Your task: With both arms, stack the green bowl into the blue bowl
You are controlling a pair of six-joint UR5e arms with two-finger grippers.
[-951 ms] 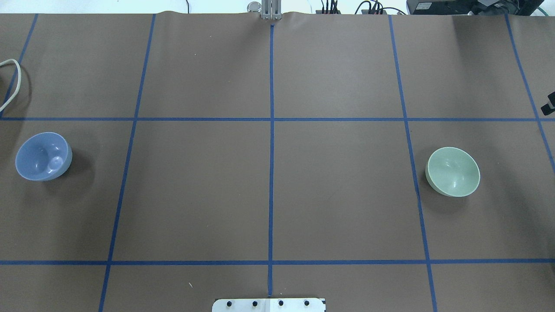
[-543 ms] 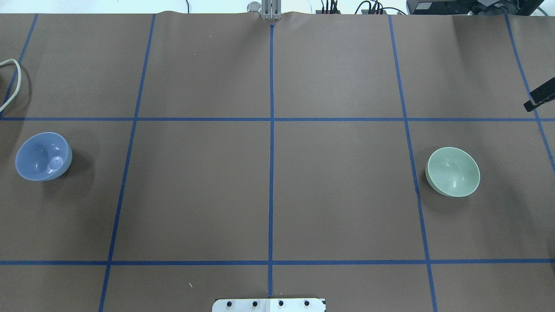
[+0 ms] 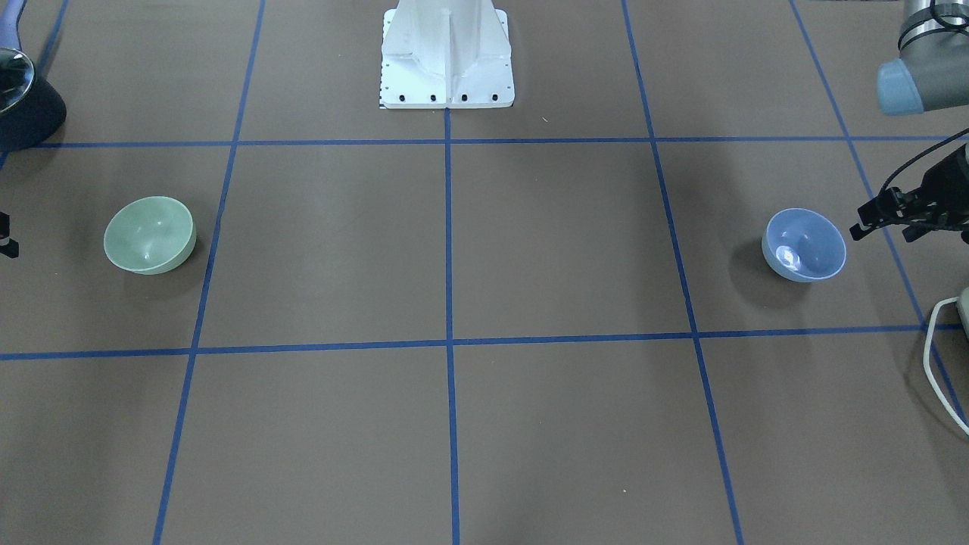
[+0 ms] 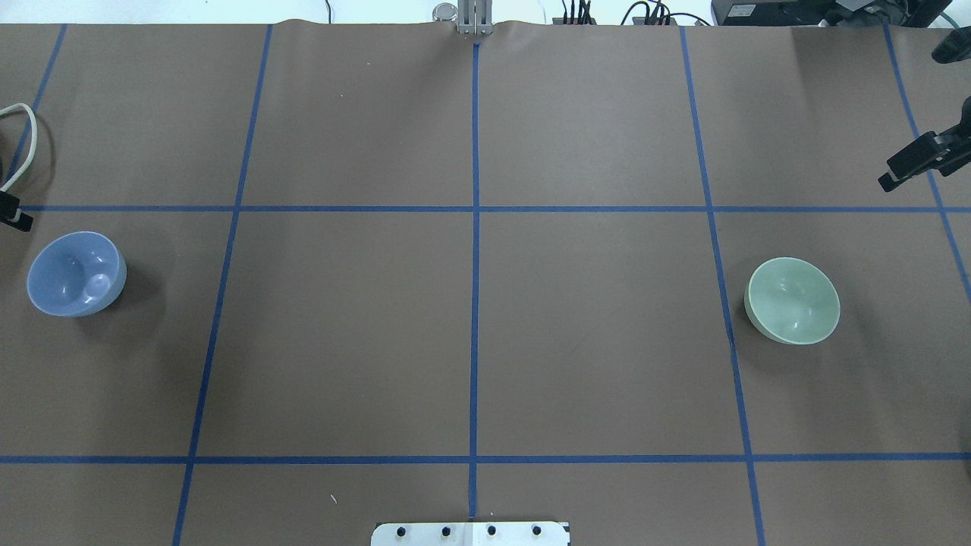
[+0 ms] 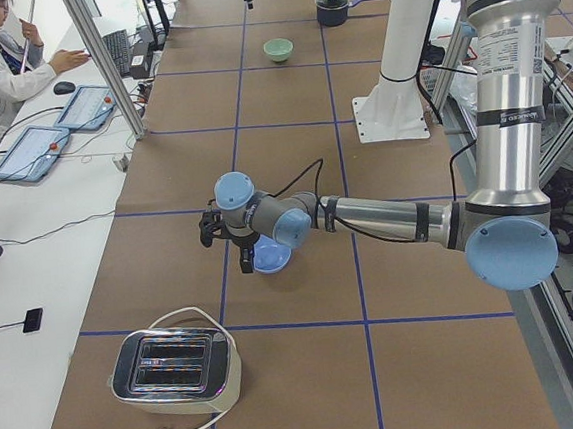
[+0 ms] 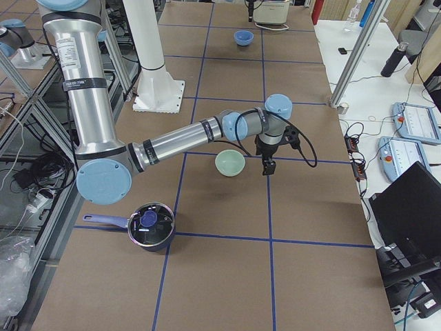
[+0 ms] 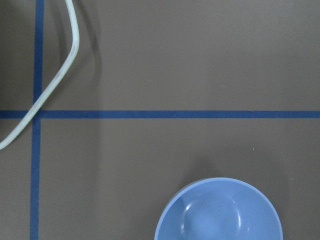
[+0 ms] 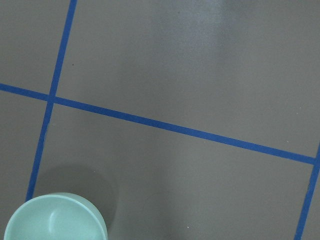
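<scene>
Table (image 4: 592, 341): brown cover, blue tape grid. My left arm (image 5: 387, 216) reaches out over the left end and my right arm (image 6: 179, 141) over the right end. Blue bowl (image 4: 76, 273) sits upright near the left edge, roughly midway between the near and far edges. Green bowl (image 4: 793, 300) sits upright near the right edge in the same row, well apart from the blue one. Neither is held. Left gripper (image 3: 870, 216) hangs just beside the blue bowl, toward the left edge and slightly to its far side, not touching. Right gripper (image 4: 899, 171) hangs near the right edge; the green bowl lies toward my base and a little inward from it. Both bowls are round, so there is no long axis to line up. Judgement: the right arm is nearer green, the left nearer blue. I cannot tell whether either gripper's fingers are spread or closed. The print on the arm labels is too small to read.
</scene>
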